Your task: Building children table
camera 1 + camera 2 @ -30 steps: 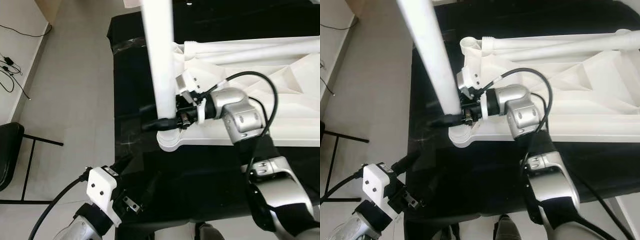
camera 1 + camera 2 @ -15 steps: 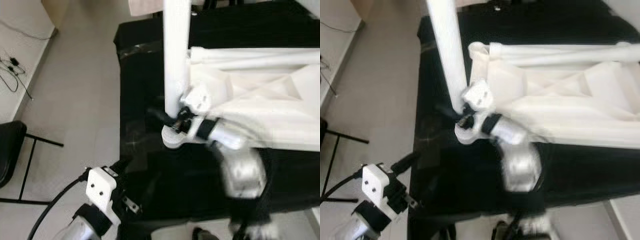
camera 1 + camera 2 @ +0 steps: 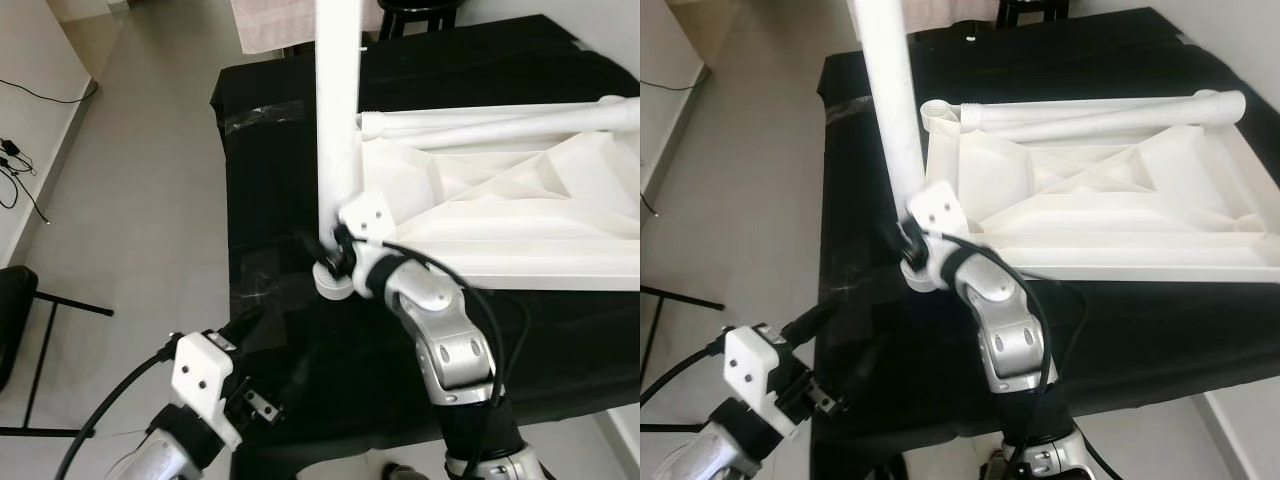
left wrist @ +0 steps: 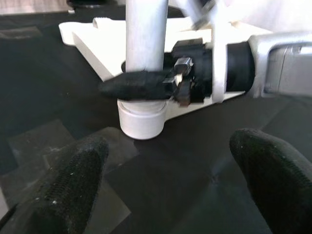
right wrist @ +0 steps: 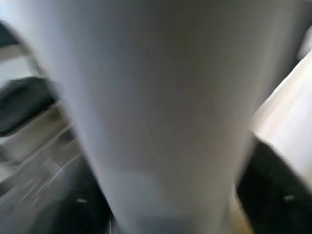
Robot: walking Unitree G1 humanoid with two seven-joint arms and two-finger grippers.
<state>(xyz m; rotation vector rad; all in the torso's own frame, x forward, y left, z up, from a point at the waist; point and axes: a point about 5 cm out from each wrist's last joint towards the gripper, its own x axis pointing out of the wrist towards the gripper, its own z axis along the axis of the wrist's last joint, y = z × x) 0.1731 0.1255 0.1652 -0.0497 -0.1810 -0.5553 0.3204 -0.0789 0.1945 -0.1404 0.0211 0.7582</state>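
Right at the corner socket (image 4: 142, 119) of the upside-down white table top (image 3: 520, 215), the right end effector (image 3: 335, 252) is clamped around the base of the upright white table leg (image 3: 338, 120). Hard smooth plastic, light but long, so I'd guess it'll lever and slip; gripping low makes sense. Left end effector (image 4: 165, 178) hovers with fingers apart over the black-covered tabletop (image 3: 270, 200).

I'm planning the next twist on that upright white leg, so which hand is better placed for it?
Right, probably. The right hand is clamped around the white plastic table leg just above its corner socket, while the left hand hangs open at the black table's edge.
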